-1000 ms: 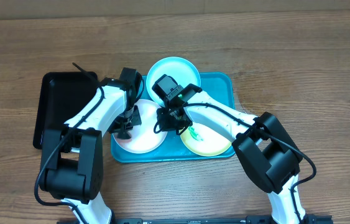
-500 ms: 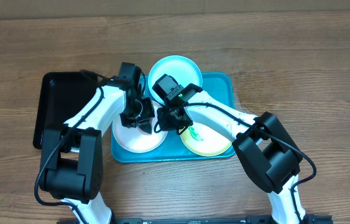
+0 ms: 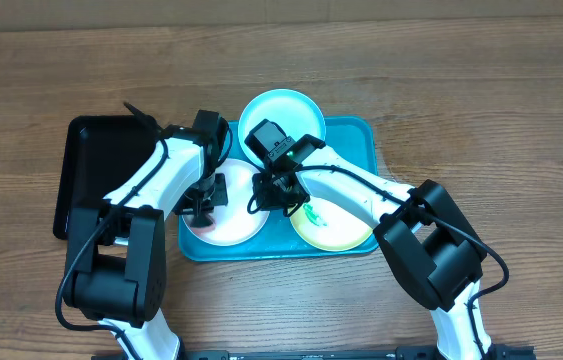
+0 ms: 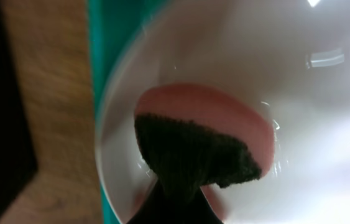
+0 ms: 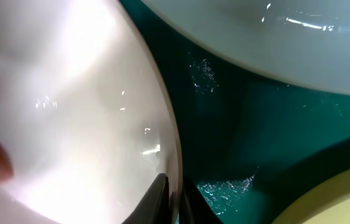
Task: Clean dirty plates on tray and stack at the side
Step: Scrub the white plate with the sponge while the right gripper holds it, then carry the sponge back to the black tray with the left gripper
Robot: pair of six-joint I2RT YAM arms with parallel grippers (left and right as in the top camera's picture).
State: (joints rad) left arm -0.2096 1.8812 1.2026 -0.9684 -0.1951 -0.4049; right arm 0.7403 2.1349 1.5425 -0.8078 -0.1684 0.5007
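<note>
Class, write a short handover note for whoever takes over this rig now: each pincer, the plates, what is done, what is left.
Left pincer: shut on the sponge, pressed on the white plate.
Right pincer: shut on that plate's rim.
Plates: all three on the tray; the white one front left, cyan plate at the back, yellow-green plate front right with a green smear.
Done: nothing stacked yet.
Left: finish the white plate, clean the others, stack them at the side.

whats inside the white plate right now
A pink sponge with a dark scrubbing face, gripped by the left gripper, sits against the floor of the white plate. The surface beneath the sponge is covered.
</note>
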